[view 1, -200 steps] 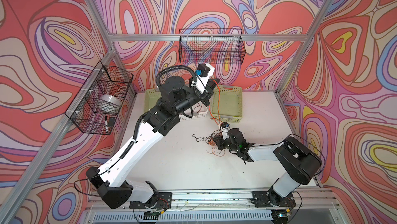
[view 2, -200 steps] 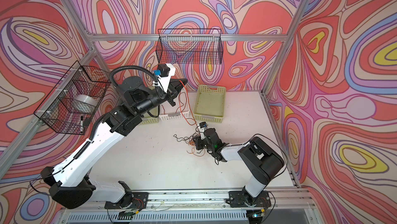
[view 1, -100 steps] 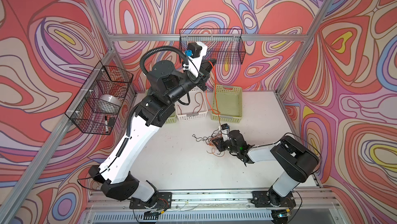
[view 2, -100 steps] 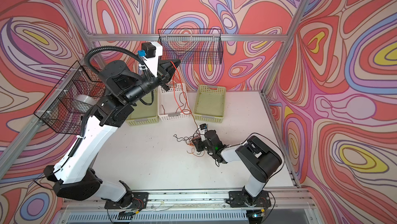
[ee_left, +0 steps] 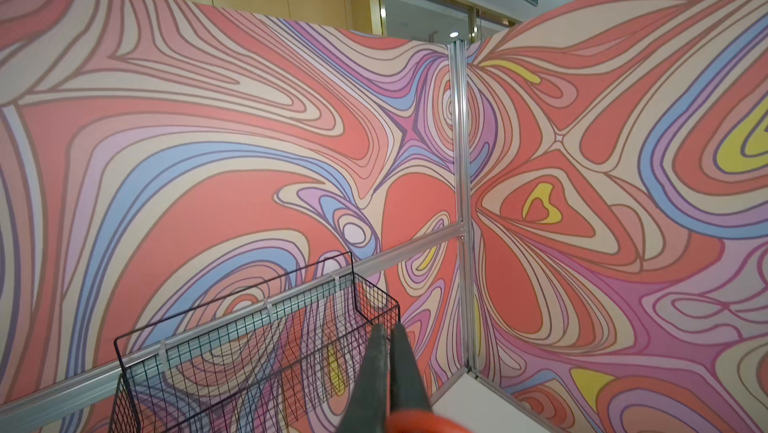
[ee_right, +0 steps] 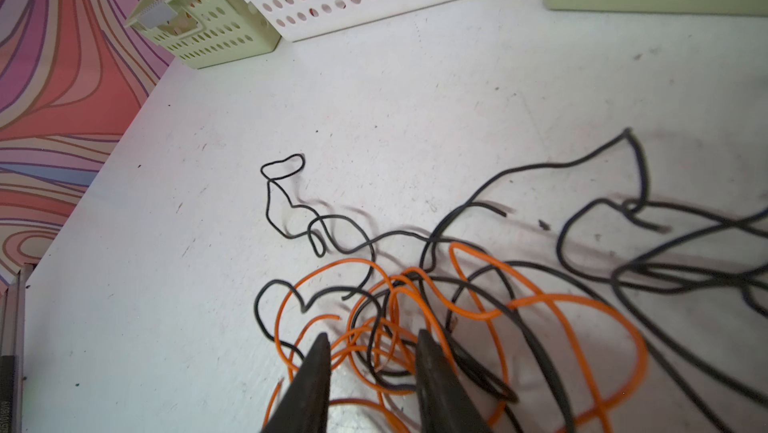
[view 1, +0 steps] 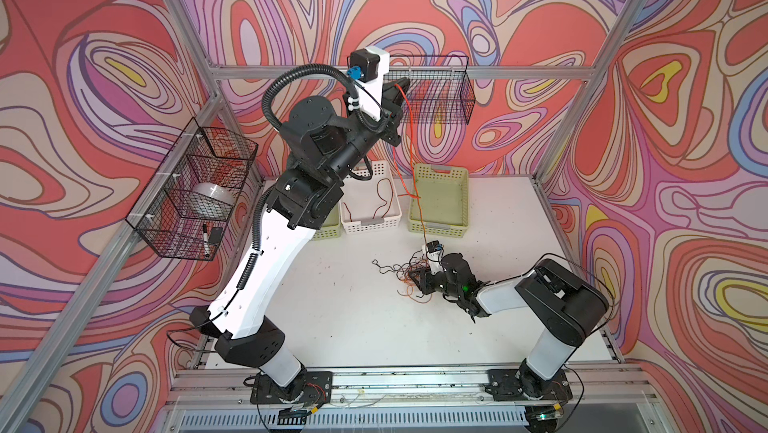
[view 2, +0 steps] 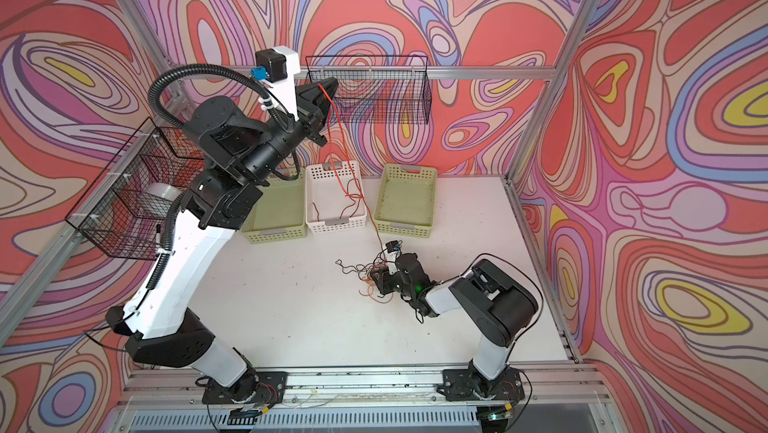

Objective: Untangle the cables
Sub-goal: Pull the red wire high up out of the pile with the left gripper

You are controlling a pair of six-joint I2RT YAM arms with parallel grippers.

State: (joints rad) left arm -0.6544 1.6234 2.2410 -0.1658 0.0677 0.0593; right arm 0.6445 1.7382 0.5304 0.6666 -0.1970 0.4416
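Note:
My left gripper (view 1: 401, 85) is raised high at the back, next to the wall basket, and is shut on the orange cable (view 1: 409, 135). The cable hangs taut from it down to the tangle (view 1: 409, 273) on the white table. In the left wrist view the fingers (ee_left: 376, 352) are pressed together, with an orange blur at their base. My right gripper (ee_right: 372, 339) rests low over the tangle and is open, with orange and black loops lying between its fingers. The black cable (ee_right: 291, 202) trails off to the left across the table. A reddish-brown cable (view 1: 380, 194) lies in the white basket.
A white basket (view 1: 370, 223) stands at the back between two green baskets (view 1: 440, 227) (view 2: 274, 233). A wire basket (view 1: 440, 98) hangs on the back wall. Another wire basket (view 1: 195, 194) on the left wall holds a tape roll and a marker.
My left arm has risen and swung back to the left, drawing the orange cable up and taut. My right gripper's jaws have spread wider over the tangle.

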